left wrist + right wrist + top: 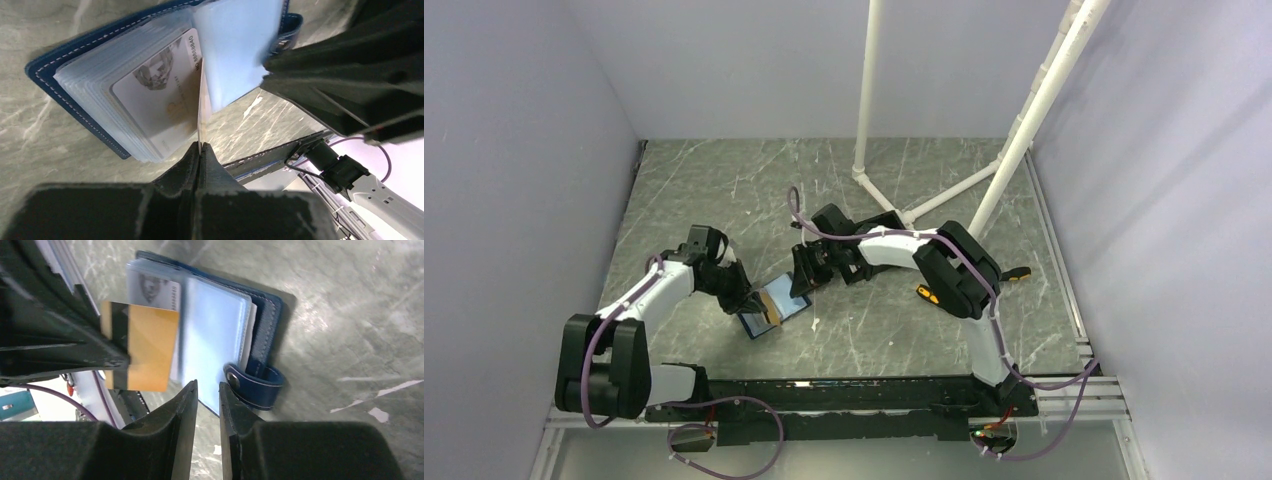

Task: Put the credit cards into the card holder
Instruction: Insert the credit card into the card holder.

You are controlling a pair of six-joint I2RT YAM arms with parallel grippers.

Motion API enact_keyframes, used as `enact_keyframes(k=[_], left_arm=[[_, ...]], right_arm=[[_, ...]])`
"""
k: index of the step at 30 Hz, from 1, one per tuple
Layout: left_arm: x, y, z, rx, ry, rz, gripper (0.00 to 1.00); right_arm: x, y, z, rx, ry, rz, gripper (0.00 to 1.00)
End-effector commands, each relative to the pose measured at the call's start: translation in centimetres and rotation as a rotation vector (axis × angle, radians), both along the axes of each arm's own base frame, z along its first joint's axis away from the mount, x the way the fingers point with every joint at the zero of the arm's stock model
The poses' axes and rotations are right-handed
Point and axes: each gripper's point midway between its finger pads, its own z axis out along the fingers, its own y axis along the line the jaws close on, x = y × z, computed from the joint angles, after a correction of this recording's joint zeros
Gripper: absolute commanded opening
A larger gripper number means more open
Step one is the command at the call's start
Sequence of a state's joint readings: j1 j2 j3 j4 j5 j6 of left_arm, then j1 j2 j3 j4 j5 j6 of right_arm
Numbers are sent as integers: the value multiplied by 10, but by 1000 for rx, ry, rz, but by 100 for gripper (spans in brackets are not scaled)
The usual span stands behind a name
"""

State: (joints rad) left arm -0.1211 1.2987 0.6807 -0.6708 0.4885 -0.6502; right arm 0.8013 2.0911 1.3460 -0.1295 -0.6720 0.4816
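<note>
Orange-gold thin plastic credit card (150,347) found clamped edge-on by left gripper (201,147), over open dark-blue stitched card holder (60,75) on grey table (724,180). Fingers of right gripper (207,390) noted narrowly apart at clear sleeve (215,325). Judged light, stiff, slick; best pinched by short edge

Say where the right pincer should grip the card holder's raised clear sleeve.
Pinch the clear sleeve at its free edge, beside the snap strap, coming from the strap side. The sleeves appear bound at the spine, so probably only this edge lifts, and the left pincer holds the orange card on the opposite side.
</note>
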Motion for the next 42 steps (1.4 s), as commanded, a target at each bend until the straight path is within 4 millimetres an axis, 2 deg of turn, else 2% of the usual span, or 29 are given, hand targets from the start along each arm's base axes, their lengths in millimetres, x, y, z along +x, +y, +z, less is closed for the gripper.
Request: enact_keyframes(k=[1, 6, 17, 42], left_arm=[[11, -6, 9, -50, -90, 14, 0], [9, -7, 4, -56, -84, 17, 0], [6, -5, -11, -42, -42, 32, 0], [12, 7, -33, 24, -67, 62, 0]], right_arm=[[8, -2, -8, -4, -53, -5, 24], [10, -6, -15, -28, -57, -16, 23], [10, -7, -13, -26, -71, -14, 21], [9, -8, -26, -50, -51, -11, 18]])
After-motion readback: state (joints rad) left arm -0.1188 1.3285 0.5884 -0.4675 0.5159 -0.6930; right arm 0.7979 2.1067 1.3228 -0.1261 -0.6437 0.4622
